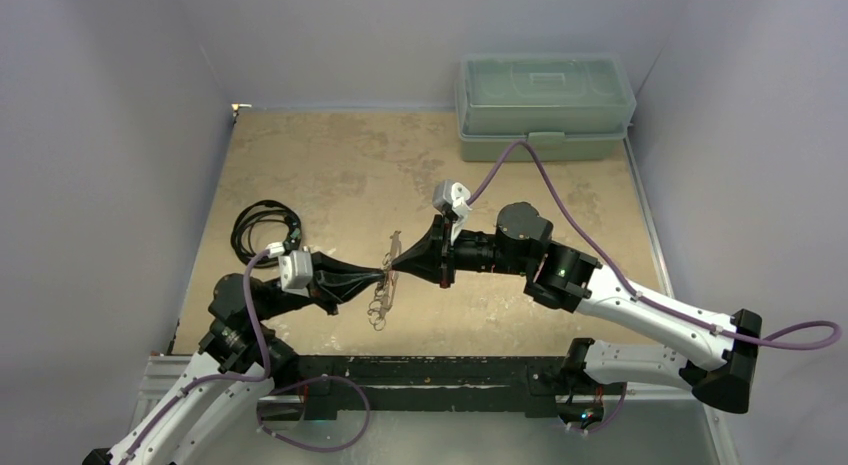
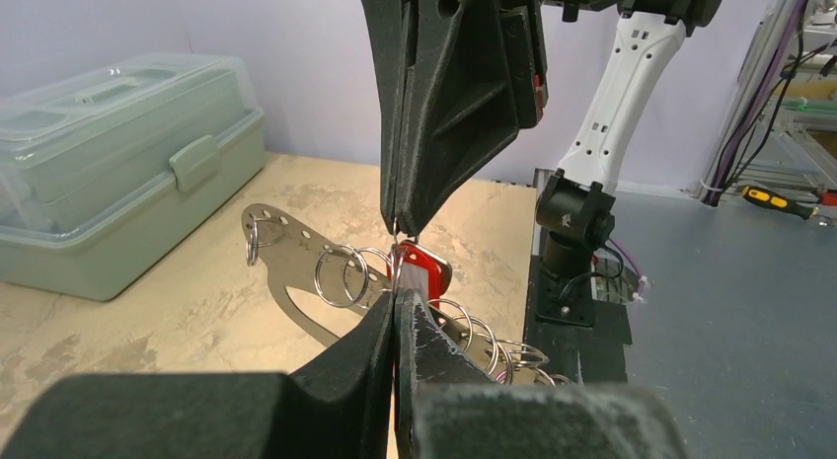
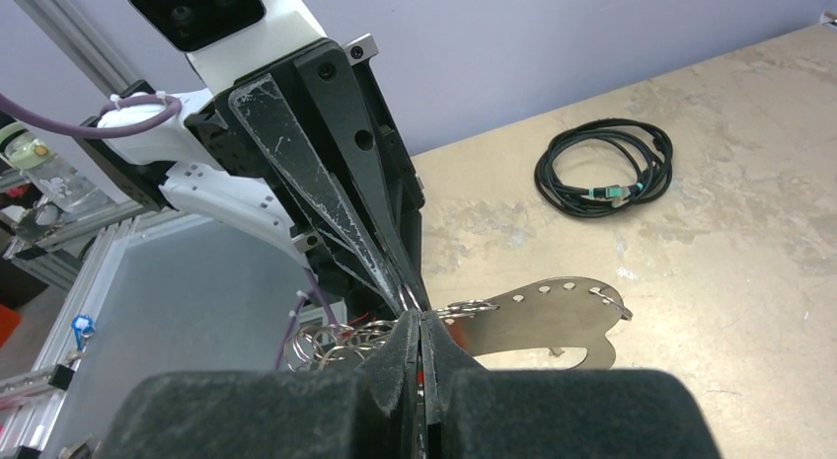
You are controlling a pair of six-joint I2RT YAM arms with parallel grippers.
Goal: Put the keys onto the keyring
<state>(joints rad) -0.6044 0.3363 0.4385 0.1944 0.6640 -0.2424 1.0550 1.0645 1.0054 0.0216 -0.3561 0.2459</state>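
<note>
My two grippers meet tip to tip above the middle of the table, the left gripper (image 1: 383, 276) and the right gripper (image 1: 393, 264) both shut. The keyring (image 1: 378, 307), a flat silver plate (image 2: 286, 244) with holes and several wire rings, hangs off the table from that point. The left gripper (image 2: 395, 299) pinches one of its rings. The red-headed key (image 2: 429, 269) sits just beyond the left tips. The right gripper (image 2: 398, 222) reaches in from the side and pinches a thin silver piece right at the red head. In the right wrist view the plate (image 3: 553, 316) juts out to the right of the right gripper (image 3: 419, 319).
A pale green lidded box (image 1: 545, 105) stands at the table's far right edge. A coiled black cable (image 1: 262, 228) lies on the left side of the table, behind the left arm. The black base rail (image 1: 430, 370) runs along the near edge.
</note>
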